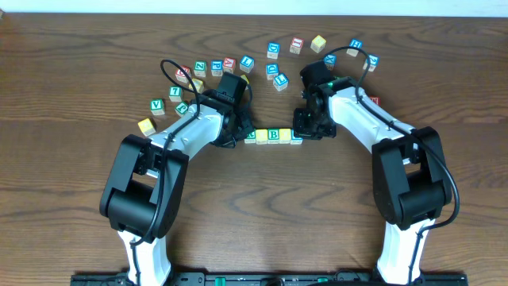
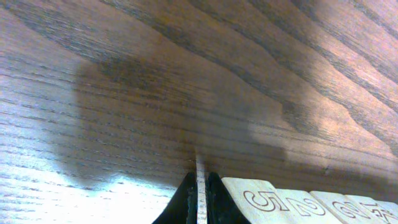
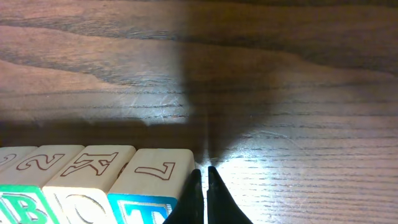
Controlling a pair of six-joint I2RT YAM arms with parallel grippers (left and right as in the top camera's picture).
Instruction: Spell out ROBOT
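A row of small wooden letter cubes (image 1: 274, 135) lies at the table's centre, with a green B in the middle, yellow-faced cubes on both sides of it and a blue cube (image 1: 296, 137) at the right end. My left gripper (image 1: 238, 135) is shut and low at the row's left end. In the left wrist view its dark fingertips (image 2: 214, 202) rest beside a cube carved with a 5 (image 2: 261, 200). My right gripper (image 1: 305, 131) is shut at the right end, its fingertips (image 3: 193, 193) against the side of the blue T cube (image 3: 142, 208). Beside the T cube stand an O cube (image 3: 78, 208) and the green B cube (image 3: 18, 208).
Loose letter cubes are scattered at the back: a cluster on the left (image 1: 178, 91), a yellow one (image 1: 145, 125), several near the centre (image 1: 274, 52), a plain one (image 1: 318, 43), blue ones (image 1: 355, 46), and a red one (image 1: 373, 101) by the right arm.
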